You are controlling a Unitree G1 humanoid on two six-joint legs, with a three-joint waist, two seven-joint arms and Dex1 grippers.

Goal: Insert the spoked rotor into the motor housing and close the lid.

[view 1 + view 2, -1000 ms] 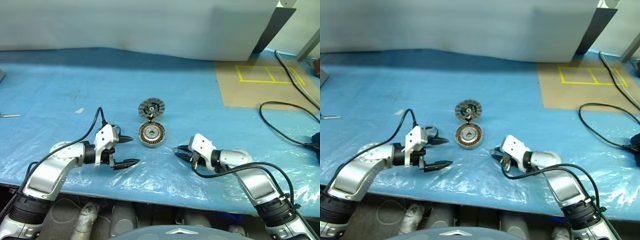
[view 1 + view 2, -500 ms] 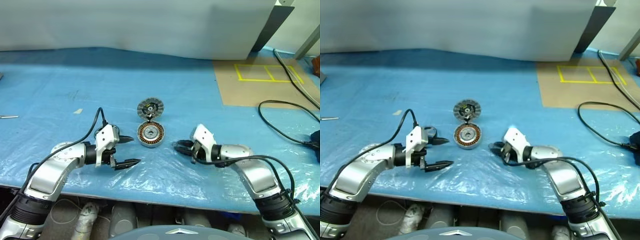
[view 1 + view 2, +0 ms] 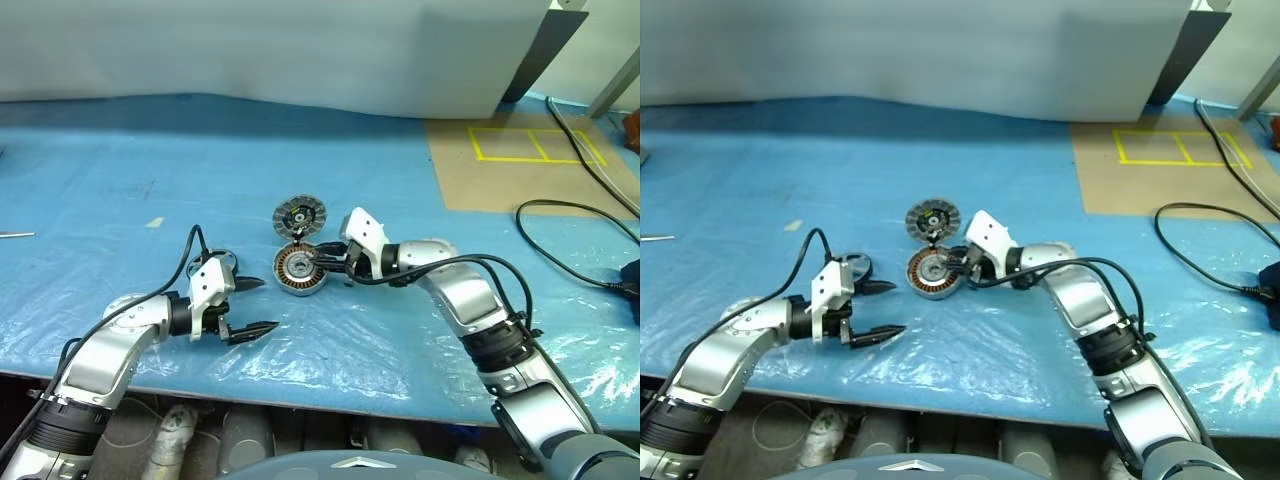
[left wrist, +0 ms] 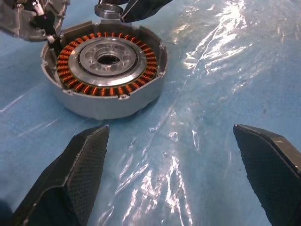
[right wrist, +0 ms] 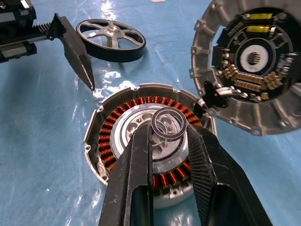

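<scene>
The motor housing (image 3: pixel 301 271), a silver cup ringed with copper windings, sits mid-table on the blue sheet. The lid (image 3: pixel 300 215) rests right behind it, against its rim. My right gripper (image 5: pixel 168 126) hovers over the housing's centre (image 5: pixel 141 127), shut on a small metal ring (image 5: pixel 169 109). The spoked rotor (image 5: pixel 110 40), a black-rimmed wheel, lies flat on the sheet to the housing's left, beside my left gripper. My left gripper (image 3: pixel 266 305) is open with nothing between its fingers, low over the sheet a short way left of the housing (image 4: pixel 108 70).
Crinkled blue plastic sheeting (image 3: pixel 120 180) covers the table. A brown board with yellow tape (image 3: pixel 530 165) lies at the back right, and black cables (image 3: pixel 570 215) trail along the right side. A white panel (image 3: pixel 300 50) closes off the back.
My right arm has swung left and up from the near sheet to above the housing. The left arm has stayed about where it was.
</scene>
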